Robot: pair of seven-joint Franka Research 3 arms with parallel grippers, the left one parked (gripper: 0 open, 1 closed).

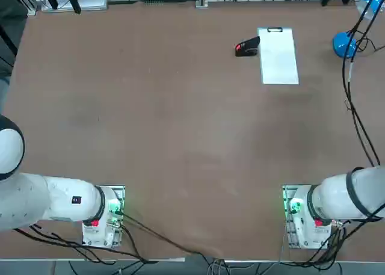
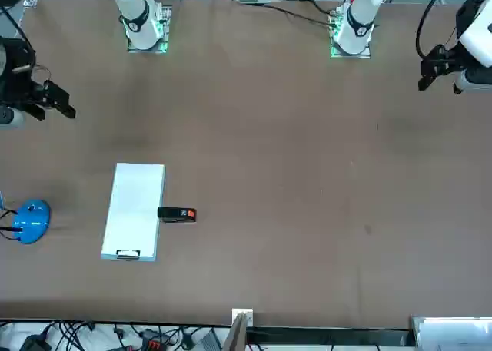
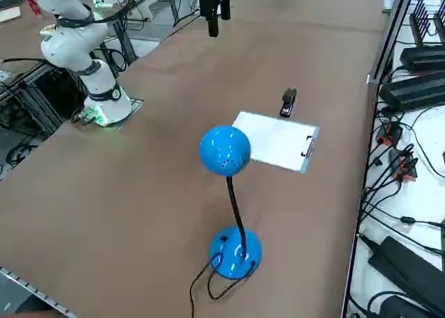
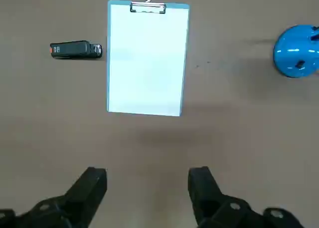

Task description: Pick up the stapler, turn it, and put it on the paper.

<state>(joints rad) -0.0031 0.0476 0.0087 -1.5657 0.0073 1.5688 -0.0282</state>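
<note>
Just beside flat white paper [image 4: 147, 58] — stubby black stapler [image 4: 76, 49]; claw [image 4: 147, 188] agape above.

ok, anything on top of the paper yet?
Nothing: the paper is bare apart from its clip. The stapler lies on the table beside it. The right gripper hangs open above the table, empty. What's under the sheet is hidden.

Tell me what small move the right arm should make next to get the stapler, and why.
Probably carry the right gripper forward over the table and across the paper until it sits above the stapler, then come down. The fingers are open and hold nothing, and hang high, short of the sheet. The stapler lies flat on the table just off the paper's long edge, near the clip end.
</note>
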